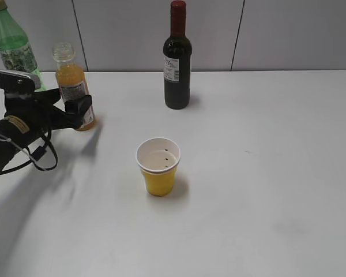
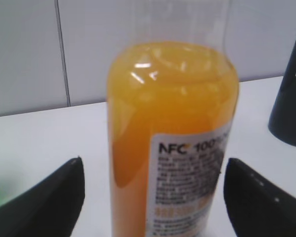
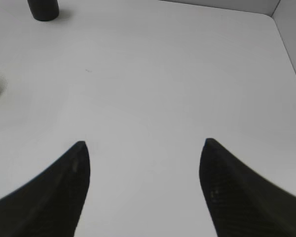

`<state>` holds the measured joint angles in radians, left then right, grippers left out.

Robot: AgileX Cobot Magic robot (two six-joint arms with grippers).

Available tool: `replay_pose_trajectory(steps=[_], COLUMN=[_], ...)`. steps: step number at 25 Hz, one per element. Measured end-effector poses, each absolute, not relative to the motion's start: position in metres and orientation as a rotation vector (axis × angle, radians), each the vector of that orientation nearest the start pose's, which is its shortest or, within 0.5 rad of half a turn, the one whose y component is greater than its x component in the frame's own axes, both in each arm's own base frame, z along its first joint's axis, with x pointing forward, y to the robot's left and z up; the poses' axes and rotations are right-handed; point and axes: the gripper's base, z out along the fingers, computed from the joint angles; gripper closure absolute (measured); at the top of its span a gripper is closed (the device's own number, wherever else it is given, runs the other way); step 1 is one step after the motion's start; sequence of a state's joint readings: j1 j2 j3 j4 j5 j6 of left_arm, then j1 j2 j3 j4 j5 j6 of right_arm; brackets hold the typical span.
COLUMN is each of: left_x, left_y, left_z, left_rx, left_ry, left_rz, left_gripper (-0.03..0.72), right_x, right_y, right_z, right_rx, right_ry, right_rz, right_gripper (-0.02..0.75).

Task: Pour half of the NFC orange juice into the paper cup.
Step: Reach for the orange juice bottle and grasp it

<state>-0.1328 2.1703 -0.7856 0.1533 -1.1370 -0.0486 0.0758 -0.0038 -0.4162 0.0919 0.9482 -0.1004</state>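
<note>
The NFC orange juice [image 1: 72, 79] stands upright at the back left of the white table, its clear neck uncapped. In the left wrist view the bottle [image 2: 172, 133] fills the middle, label reading "NFC 100". My left gripper [image 1: 75, 109] is open with a finger on each side of the bottle, gaps showing on both sides [image 2: 153, 160]. The yellow paper cup [image 1: 158, 166] stands near the table's middle, its white inside showing small dark specks. My right gripper [image 3: 144, 144] is open and empty above bare table; it does not show in the exterior view.
A green soda bottle [image 1: 11, 43] stands at the far back left, right behind my left arm. A dark wine bottle [image 1: 177, 57] stands at the back middle; its base shows in the right wrist view [image 3: 43, 9]. The table's far right corner [image 3: 271, 17] meets the wall.
</note>
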Motion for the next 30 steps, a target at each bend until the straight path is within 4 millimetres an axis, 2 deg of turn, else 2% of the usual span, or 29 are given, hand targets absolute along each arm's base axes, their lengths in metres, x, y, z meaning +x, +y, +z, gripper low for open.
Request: replay_pose_trajectory(steps=[11, 20, 30], left_x=[0.385, 0.390, 0.390], left_y=[-0.067, -0.074, -0.073], left_z=[0.081, 0.071, 0.072], left_rx=[0.247, 0.260, 0.246], left_ry=[1.684, 1.691, 1.686], left_rz=[-0.213, -0.225, -0.220], left_gripper=[0.006, 0.008, 0.034], right_x=[0.008, 0.008, 0.008], right_y=[0.007, 0.007, 0.007], right_z=[0.263, 0.263, 0.263], right_rx=[-0.170, -0.170, -0.170], right_ry=[2.002, 2.002, 2.003], right_rz=[0.094, 0.094, 0.094], right_gripper=[0.210, 0.210, 0.210])
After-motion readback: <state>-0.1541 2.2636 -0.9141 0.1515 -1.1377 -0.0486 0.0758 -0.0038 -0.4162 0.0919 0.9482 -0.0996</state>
